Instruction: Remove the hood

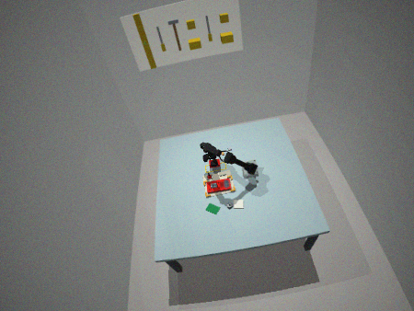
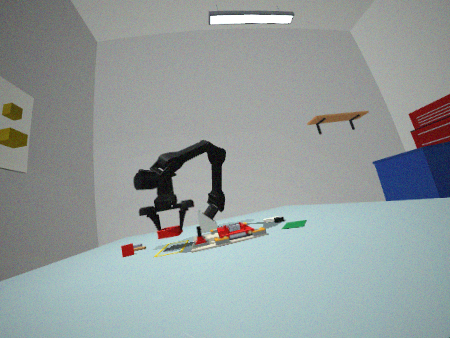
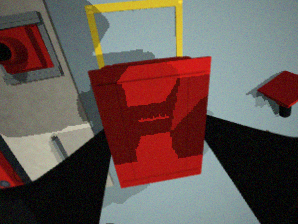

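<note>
The red hood [image 3: 152, 122] is pinched across its width between the black fingers of the tool [image 2: 169, 220], which is kept spread wide by the panel itself. The hood is carried clear of the toy car [image 2: 231, 232] and is hung low over the pale blue surface [image 2: 310, 280], near the yellow-outlined marked area [image 3: 135, 35]; in the wrist view the outline is seen mostly beyond the hood's far edge, so the panel is judged not to be fully over the target yet. From here, a release made too soon would probably leave the hood across the yellow line or outside it, and a drop from any height could let the flat piece slide or tip. If the fingers are opened only a little, the panel may be dragged along as the tool is raised, or a finger may be left touching it. A small red part [image 2: 128, 250] lying just beside the outline could also be knocked during the descent. The arm [image 2: 190, 152] is arched up from its base and folded over, with the wrist pointed straight down at the surface.
</note>
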Robot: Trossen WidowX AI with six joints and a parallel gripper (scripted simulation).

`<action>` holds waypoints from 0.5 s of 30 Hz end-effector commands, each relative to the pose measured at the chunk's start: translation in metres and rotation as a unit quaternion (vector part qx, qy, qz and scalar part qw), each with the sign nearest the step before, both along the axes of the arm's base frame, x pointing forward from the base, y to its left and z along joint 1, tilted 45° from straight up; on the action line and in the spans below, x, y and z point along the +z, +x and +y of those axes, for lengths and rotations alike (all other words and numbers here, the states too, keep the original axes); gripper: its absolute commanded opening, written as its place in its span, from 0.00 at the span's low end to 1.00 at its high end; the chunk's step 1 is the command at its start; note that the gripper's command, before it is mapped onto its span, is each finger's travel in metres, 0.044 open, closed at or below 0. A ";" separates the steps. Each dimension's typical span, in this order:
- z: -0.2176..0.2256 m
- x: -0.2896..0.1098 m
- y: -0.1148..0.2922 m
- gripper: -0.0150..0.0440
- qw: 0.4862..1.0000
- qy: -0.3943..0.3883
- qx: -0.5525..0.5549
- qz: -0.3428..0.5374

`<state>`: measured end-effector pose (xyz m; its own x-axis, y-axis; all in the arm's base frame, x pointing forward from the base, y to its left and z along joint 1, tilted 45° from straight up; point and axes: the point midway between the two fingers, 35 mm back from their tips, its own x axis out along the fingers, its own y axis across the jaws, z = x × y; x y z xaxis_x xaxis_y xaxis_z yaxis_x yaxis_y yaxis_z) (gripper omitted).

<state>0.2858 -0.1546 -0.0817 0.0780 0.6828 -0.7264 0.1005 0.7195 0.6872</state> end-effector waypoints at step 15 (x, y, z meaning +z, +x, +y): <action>0.010 -0.010 0.000 0.25 1.000 0.002 -0.003 0.000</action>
<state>0.2860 -0.1463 -0.0897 0.0786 0.6834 -0.7258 0.1006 0.7189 0.6878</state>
